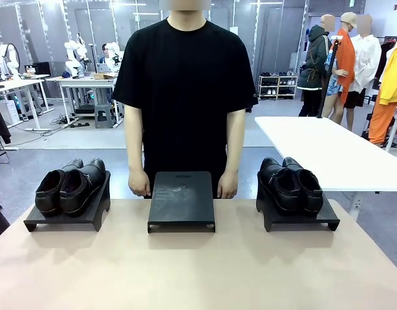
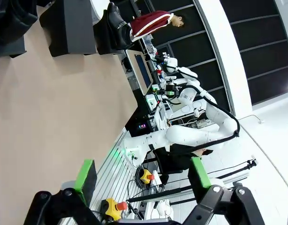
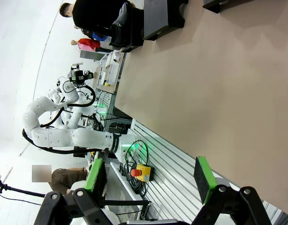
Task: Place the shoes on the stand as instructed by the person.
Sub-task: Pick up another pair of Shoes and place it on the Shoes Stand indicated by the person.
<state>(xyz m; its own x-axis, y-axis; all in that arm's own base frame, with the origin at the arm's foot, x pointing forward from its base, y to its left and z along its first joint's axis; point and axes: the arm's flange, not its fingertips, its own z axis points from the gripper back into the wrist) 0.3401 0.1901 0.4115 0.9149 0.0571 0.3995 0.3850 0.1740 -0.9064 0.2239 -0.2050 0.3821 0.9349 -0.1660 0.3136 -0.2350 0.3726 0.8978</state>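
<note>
Left stand [image 1: 88,216]: black, sloped, at the table's far left edge.
Left pair [image 1: 70,186]: two black shoes [image 1: 82,186] side by side on that stand, toes away from the robot.
Middle stand [image 1: 182,200]: black, bare top, centred at the far edge, well apart from both pairs.
Person [image 1: 185,97]: black T-shirt, standing straight behind the middle stand; one hand [image 1: 139,183] just left of it, the other hand [image 1: 227,185] just right, both hanging at table height.
Right stand [image 1: 328,216]: black, sloped, at the far right edge.
Right pair [image 1: 290,184]: two black shoes on it, side by side.
Table [image 1: 198,271]: tan top.
Left gripper [image 2: 143,176]: green pads spread wide, nothing between them, above the table's near edge.
Right gripper [image 3: 152,174]: fingers spread wide, holding nothing, also over the near edge.
</note>
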